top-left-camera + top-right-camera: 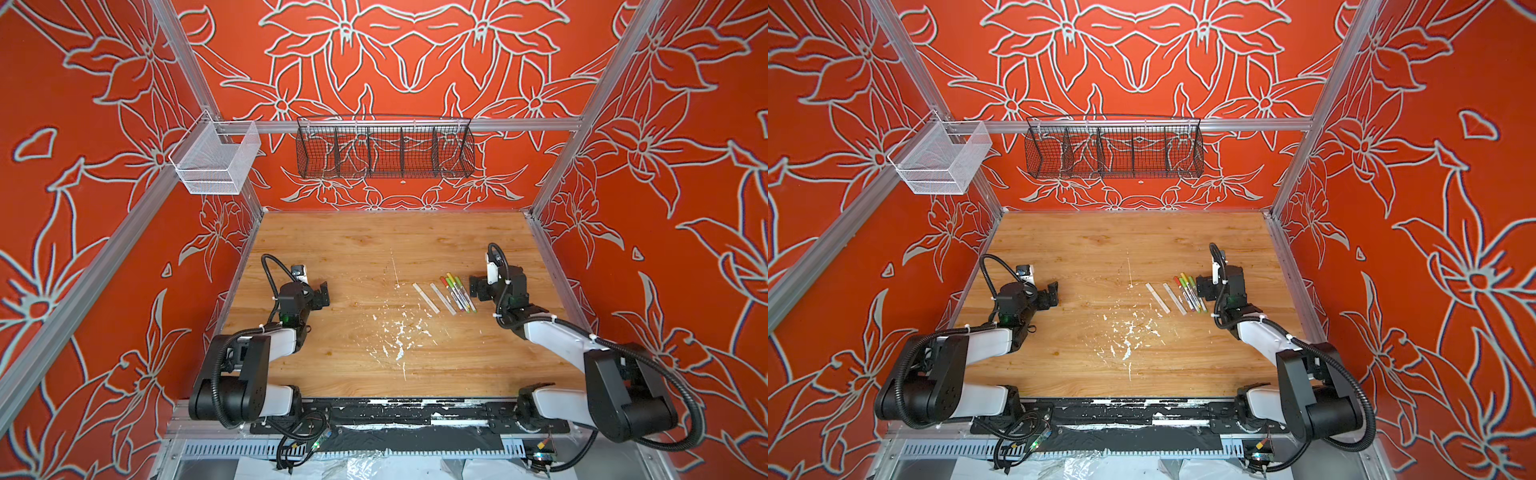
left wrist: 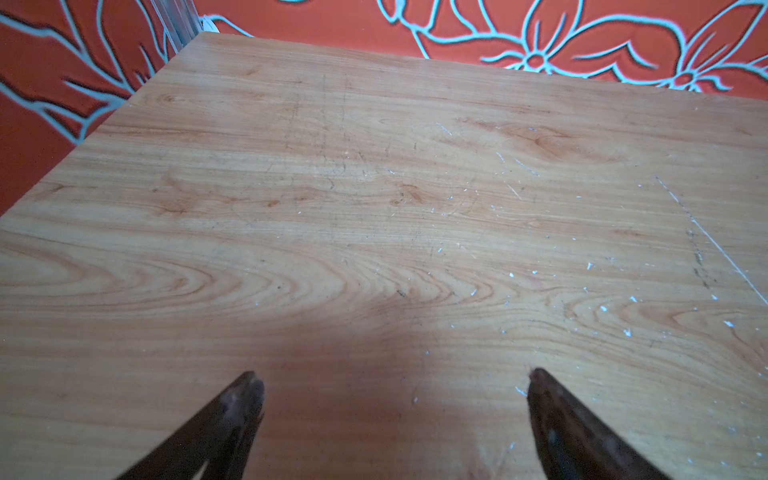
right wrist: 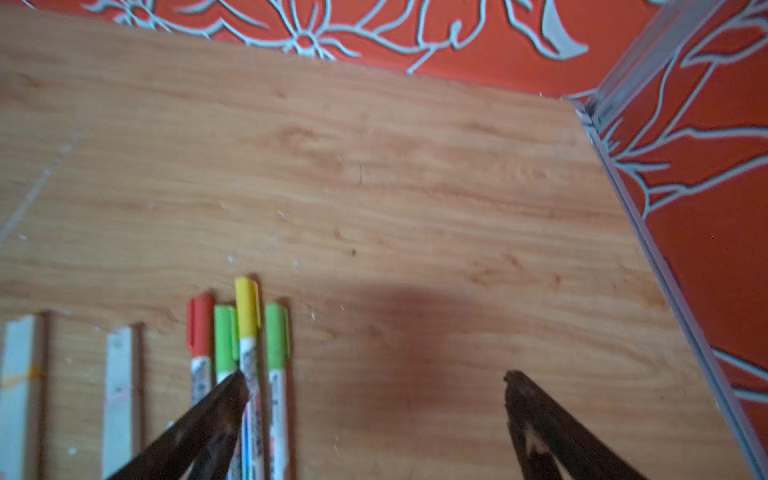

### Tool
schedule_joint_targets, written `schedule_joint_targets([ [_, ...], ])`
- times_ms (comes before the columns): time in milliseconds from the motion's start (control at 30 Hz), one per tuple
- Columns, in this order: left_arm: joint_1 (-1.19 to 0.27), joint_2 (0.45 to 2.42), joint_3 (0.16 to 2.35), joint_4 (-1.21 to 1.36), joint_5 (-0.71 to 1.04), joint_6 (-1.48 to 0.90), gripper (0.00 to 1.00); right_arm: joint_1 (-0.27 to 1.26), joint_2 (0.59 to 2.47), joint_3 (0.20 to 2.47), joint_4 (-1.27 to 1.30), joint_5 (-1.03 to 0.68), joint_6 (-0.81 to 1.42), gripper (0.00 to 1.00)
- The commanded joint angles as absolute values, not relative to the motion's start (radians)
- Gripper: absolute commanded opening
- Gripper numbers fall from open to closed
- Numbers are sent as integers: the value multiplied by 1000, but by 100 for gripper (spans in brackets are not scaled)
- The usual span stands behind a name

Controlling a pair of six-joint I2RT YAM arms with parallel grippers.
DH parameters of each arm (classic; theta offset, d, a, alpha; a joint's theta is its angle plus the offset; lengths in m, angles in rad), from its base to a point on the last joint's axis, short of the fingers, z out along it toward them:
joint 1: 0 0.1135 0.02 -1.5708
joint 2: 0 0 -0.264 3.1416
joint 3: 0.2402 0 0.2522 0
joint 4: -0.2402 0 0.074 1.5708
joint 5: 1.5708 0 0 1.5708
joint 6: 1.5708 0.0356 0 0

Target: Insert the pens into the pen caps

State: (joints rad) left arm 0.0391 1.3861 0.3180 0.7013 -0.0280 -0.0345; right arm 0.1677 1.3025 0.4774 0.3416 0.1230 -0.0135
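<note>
- Pens (image 1: 458, 294), four of them, lie packed side by side on the table (image 1: 353, 249), right of its middle, all slanting the same way in both top views.
- Pen caps (image 3: 247, 307) sit on the far ends of all four. In the right wrist view they run orange-red (image 3: 200, 326), lime green (image 3: 225, 338), yellow, lime green (image 3: 276, 334).
- Two white sticks (image 1: 424, 296) lie just left of the pens, parallel to them and apart from each other. I cannot tell whether they are pens.
- Right hand (image 3: 374, 378) is spread wide with nothing in it, low over bare wood just right of the pens. One finger (image 3: 216, 411) crosses in front of the barrels in its wrist view, and I cannot tell whether it touches them.
- Left hand (image 2: 395, 380) is likewise spread wide and empty, over bare wood at the table's left side, well apart from the pens.
- White flecks (image 1: 399, 332) are scattered across the middle of the table.
</note>
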Motion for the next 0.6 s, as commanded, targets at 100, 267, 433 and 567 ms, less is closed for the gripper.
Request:
schedule_joint_targets([
  [100,35,1390,318,735,-19,-17,97,151,1301,448,432,147,1,97],
  [267,36,1391,319,735,-18,-17,97,138,1239,333,624,207,-41,98],
  [433,36,1390,319,735,-18,-18,97,14,1355,190,1017,82,24,98],
  [567,37,1391,320,734,-18,-17,97,13,1364,261,868,38,6,98],
])
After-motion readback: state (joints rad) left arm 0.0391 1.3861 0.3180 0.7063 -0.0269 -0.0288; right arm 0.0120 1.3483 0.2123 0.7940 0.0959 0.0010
